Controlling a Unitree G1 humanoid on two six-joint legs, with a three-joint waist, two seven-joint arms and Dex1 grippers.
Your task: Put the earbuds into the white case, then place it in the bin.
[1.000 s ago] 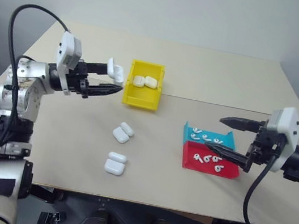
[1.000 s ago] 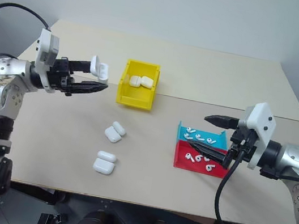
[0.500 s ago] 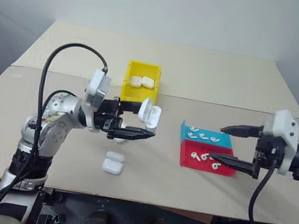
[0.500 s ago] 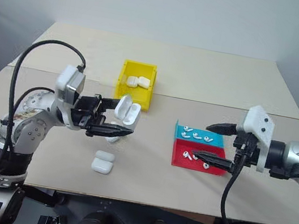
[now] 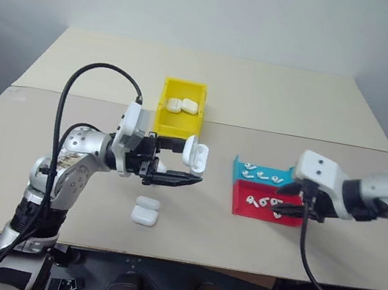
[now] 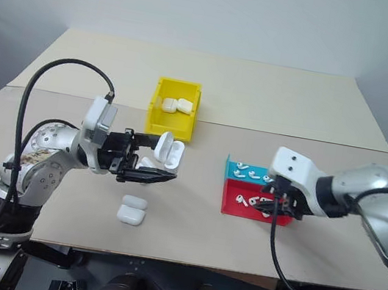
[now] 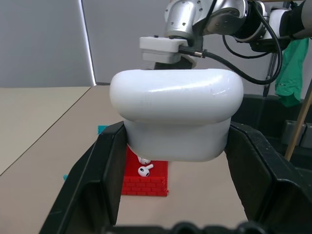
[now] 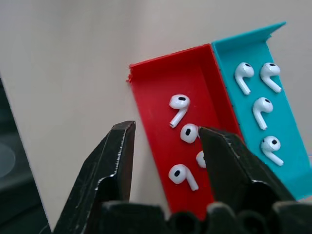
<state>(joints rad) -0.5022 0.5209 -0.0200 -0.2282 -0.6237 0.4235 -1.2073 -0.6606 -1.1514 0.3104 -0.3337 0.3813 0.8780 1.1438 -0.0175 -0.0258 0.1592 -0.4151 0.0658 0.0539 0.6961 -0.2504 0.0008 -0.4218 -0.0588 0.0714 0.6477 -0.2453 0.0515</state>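
Observation:
My left gripper (image 5: 194,164) is shut on the white case (image 5: 194,155), held above the middle of the table with its lid flipped open. In the left wrist view the case (image 7: 175,117) sits between both fingers (image 7: 100,180). White earbuds (image 8: 178,107) lie in a red tray (image 8: 161,87), and more earbuds (image 8: 243,74) lie in a teal tray (image 8: 287,141) beside it. My right gripper (image 8: 163,129) is open and tilted down over the red tray's edge, one finger above the earbuds, the other outside the wall. The yellow bin (image 5: 178,124) stands behind the held case, two cases inside.
One more white case lies on the table below my left gripper, and another (image 6: 148,161) sits partly hidden under it. The red tray (image 5: 243,207) and teal tray (image 5: 238,167) sit side by side on the right half of the table.
My left gripper carried the open case from left of the bin to the table's middle. My right gripper tipped down onto the red tray and its fingers drew closer together.

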